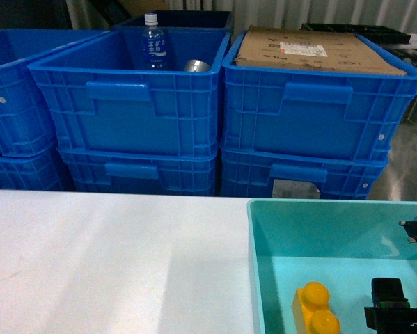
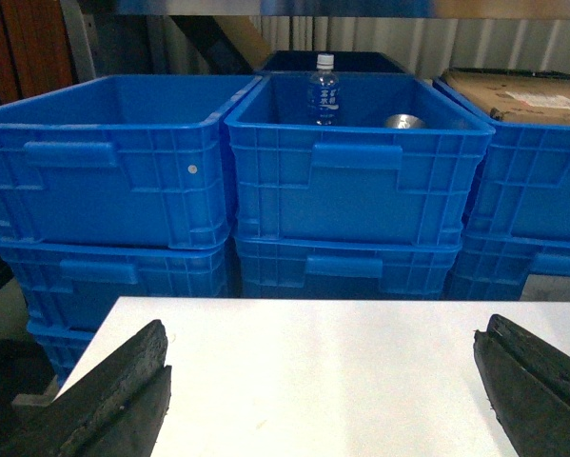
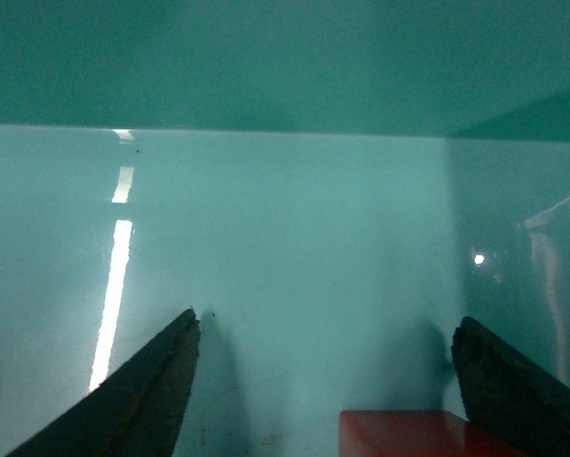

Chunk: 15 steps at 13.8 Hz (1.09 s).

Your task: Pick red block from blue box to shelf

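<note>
The red block [image 3: 408, 433] lies on the floor of the blue box [image 3: 285, 219]; only its top face shows at the lower edge of the right wrist view. My right gripper [image 3: 327, 319] is open and low inside the box, its fingers on either side of the block, the right finger closer. In the head view the blue box [image 1: 264, 264] sits at the table's right front, with the right gripper's black body [image 1: 388, 296] inside it. My left gripper [image 2: 323, 333] is open over the bare white table [image 2: 313, 381], holding nothing. A shiny steel edge of the shelf [image 2: 265, 8] runs above the crates.
A yellow two-stud brick [image 1: 315, 309] lies in the blue box, left of the right gripper. Stacked dark blue crates [image 1: 124, 104] stand behind the table; one holds a water bottle [image 1: 153, 43] and a metal can [image 1: 196, 66], and another a cardboard box [image 1: 312, 49].
</note>
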### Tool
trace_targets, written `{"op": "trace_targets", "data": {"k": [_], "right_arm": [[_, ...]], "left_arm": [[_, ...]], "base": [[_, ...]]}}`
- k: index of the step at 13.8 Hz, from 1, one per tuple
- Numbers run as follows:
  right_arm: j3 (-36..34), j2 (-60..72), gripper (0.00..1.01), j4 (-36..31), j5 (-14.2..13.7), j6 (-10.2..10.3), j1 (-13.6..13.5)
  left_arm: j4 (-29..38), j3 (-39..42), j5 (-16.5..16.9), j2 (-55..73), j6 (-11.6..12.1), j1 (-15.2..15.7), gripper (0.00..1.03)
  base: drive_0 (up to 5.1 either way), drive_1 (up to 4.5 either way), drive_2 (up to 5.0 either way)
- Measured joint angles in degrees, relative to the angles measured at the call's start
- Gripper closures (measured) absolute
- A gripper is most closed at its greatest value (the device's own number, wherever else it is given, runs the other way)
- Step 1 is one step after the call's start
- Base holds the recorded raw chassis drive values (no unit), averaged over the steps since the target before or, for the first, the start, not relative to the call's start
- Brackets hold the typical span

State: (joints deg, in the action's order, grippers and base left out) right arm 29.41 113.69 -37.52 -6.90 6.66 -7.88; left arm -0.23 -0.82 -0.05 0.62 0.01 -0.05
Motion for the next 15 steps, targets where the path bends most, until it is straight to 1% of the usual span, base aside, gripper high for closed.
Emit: {"op": "trace_targets", "data": {"k": [2, 4, 5, 8, 11, 13, 14, 15], "right_arm": [[0.22, 0.00, 0.44, 0.46, -0.39, 0.00, 0.02], [0.22, -0.04, 0.69, 0.74, -0.48, -0.02, 0.15], [0.22, -0.20, 0.73, 0.66, -0.46, -0.07, 0.46], [-0.20, -0.20, 0.73, -1.27, -0.26, -0.57, 1.53], [-1.79, -1.49, 0.73, -3.21, 0.72, -1.81, 1.49], [-2.27, -9.11, 0.73, 0.42, 2.71, -2.43, 1.14], [-2.27, -13.84, 0.73, 2.78, 4.48, -2.43, 1.14], [-3.08, -27.32, 0.73, 1.97, 6.62, -4.09, 2.08]], "left_arm": [[0.00, 0.00, 0.02, 0.00, 0.00, 0.00, 0.05], [0.00, 0.00, 0.00, 0.00, 0.00, 0.00, 0.05], [0.00, 0.00, 0.02, 0.00, 0.00, 0.00, 0.05], [0.00, 0.00, 0.02, 0.00, 0.00, 0.00, 0.05], [0.02, 0.00, 0.00, 0.00, 0.00, 0.00, 0.05], [0.02, 0.00, 0.00, 0.00, 0.00, 0.00, 0.05], [0.00, 0.00, 0.02, 0.00, 0.00, 0.00, 0.05], [0.02, 0.00, 0.02, 0.00, 0.00, 0.00, 0.05]], "base": [[0.0, 0.00, 0.0], [0.0, 0.00, 0.0], [0.0, 0.00, 0.0], [0.0, 0.00, 0.0], [0.0, 0.00, 0.0], [0.0, 0.00, 0.0], [0.0, 0.00, 0.0], [0.0, 0.00, 0.0]]}}
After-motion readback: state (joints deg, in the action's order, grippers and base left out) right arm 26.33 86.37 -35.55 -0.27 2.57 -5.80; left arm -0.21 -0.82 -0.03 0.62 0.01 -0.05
